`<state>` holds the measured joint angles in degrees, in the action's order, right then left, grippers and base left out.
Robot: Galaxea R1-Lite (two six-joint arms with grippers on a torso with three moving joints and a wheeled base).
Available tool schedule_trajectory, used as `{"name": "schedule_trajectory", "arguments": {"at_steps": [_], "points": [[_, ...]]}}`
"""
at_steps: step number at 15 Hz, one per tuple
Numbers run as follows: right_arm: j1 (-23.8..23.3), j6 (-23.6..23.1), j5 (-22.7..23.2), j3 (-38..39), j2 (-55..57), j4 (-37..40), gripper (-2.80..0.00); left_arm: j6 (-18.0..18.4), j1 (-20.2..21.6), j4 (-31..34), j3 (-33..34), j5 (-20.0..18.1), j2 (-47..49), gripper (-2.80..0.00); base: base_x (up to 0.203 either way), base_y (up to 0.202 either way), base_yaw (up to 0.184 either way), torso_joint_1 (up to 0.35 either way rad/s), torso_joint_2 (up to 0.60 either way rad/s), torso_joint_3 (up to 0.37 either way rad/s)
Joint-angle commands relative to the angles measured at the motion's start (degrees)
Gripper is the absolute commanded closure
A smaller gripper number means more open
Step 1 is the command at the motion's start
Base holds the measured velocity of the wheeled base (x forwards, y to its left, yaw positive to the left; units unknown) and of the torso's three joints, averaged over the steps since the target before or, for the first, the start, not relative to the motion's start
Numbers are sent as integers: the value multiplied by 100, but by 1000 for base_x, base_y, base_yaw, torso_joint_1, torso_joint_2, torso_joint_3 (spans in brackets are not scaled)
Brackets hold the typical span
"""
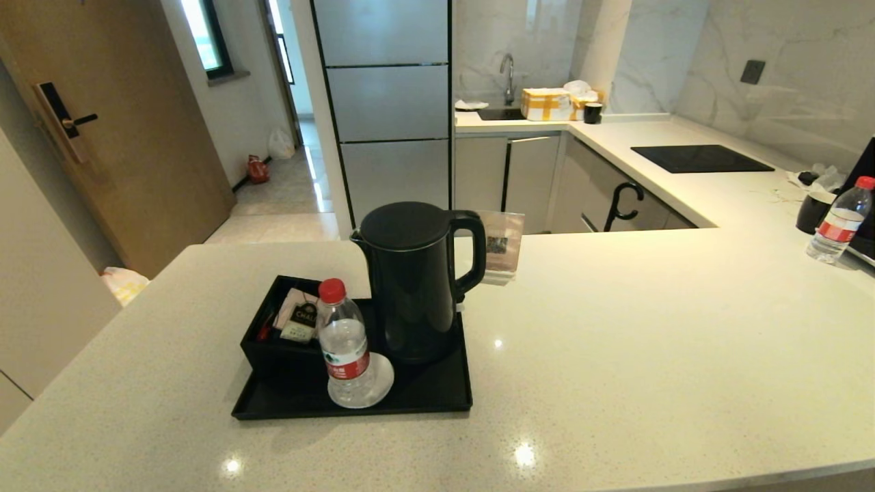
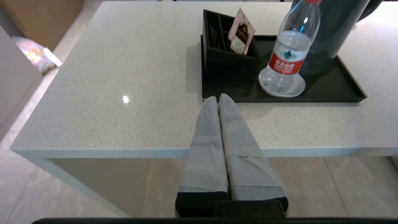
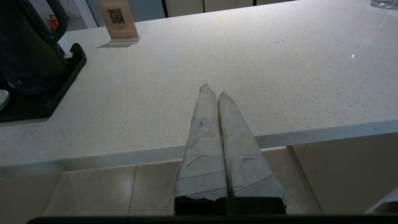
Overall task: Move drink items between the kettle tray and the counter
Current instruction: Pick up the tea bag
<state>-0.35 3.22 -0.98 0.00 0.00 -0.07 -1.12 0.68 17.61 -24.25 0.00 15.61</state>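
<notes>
- Kettle (image 1: 410, 280): tall, matte black, upright on the round base at the back right of the kettle tray (image 1: 437, 400), loop handle turned away from the tray's box.
- Tea sachet (image 1: 299, 316): pale pink, black label, leaning upright in the divided box (image 1: 273, 352) at the tray's back left.
- Water bottle (image 1: 345, 348): red-capped, on a white coaster at the tray's front, just beside the kettle.
- Left gripper (image 2: 218, 99) and right gripper (image 3: 213, 90): both clenched and empty, held off the counter's near edge, short of the tray.
- Risk: reaching for the sachet or kettle, an arm may clip the bottle and topple it; a loose hold on the handle may let the kettle swing.
- Counter (image 1: 649, 342): pale speckled stone, glossy. A sign card (image 1: 502, 253) stands behind the tray.
</notes>
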Motion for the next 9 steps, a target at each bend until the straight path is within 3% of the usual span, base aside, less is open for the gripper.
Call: {"name": "schedule_trajectory", "arguments": {"at_steps": [1,2,5,9], "points": [[0,3,2,0,9,-1,0,-57,32,576,-1037,4,1343,0,0,0,0,0,0,0],[0,3,2,0,9,-1,0,-98,46,888,-1577,5,2090,0,0,0,0,0,0,0],[0,3,2,0,9,-1,0,230,92,1503,-2924,-13,4682,0,0,0,0,0,0,0],[0,3,2,0,9,-1,0,579,131,2233,-4415,-212,6432,0,0,0,0,0,0,0]]}}
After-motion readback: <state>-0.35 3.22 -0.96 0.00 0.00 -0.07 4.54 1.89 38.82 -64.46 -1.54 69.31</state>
